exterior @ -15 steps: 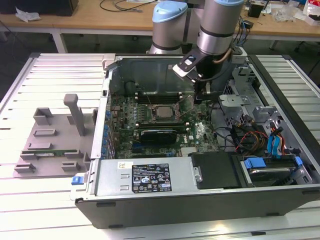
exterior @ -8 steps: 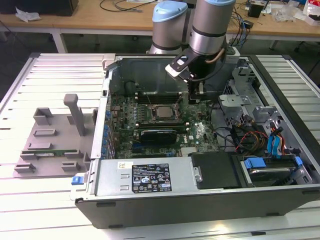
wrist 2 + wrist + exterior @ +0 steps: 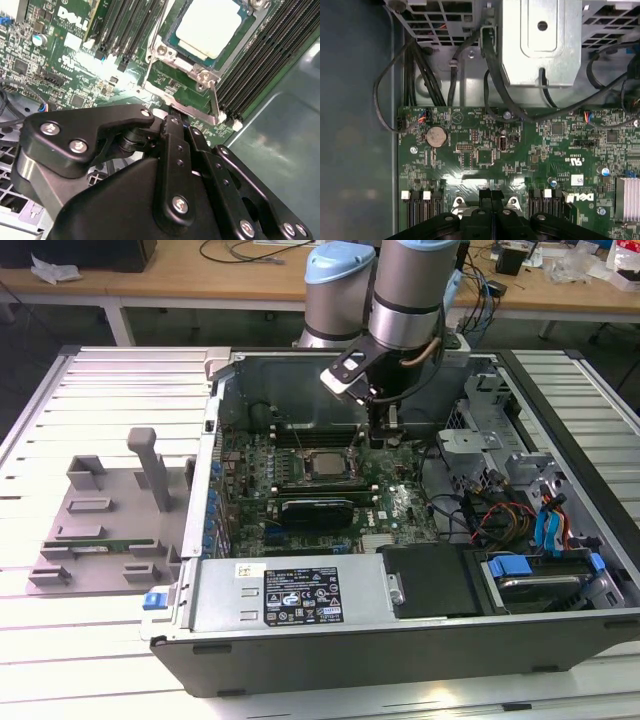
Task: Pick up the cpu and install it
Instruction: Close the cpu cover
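Tray [image 3: 110, 520] at the exterior view's left: matte grey moulded plastic with upright posts, and a thin green memory stick [image 3: 95, 541] lying on it. Further right, inside the open steel case [image 3: 220, 590], the cpu [image 3: 325, 465] lies flat in the motherboard socket [image 3: 165, 52] — a smooth, pale metal lid, square, with a darker rim. Just beside it hangs the gripper [image 3: 385, 438], its black fingers [image 3: 487, 196] pressed together and pinching nothing visible. Judged step: seating. Keep the tool vertical, apply light, even pressure, and stay clear of the thin latch lever [image 3: 215, 102] and the brittle memory slots [image 3: 260, 55].
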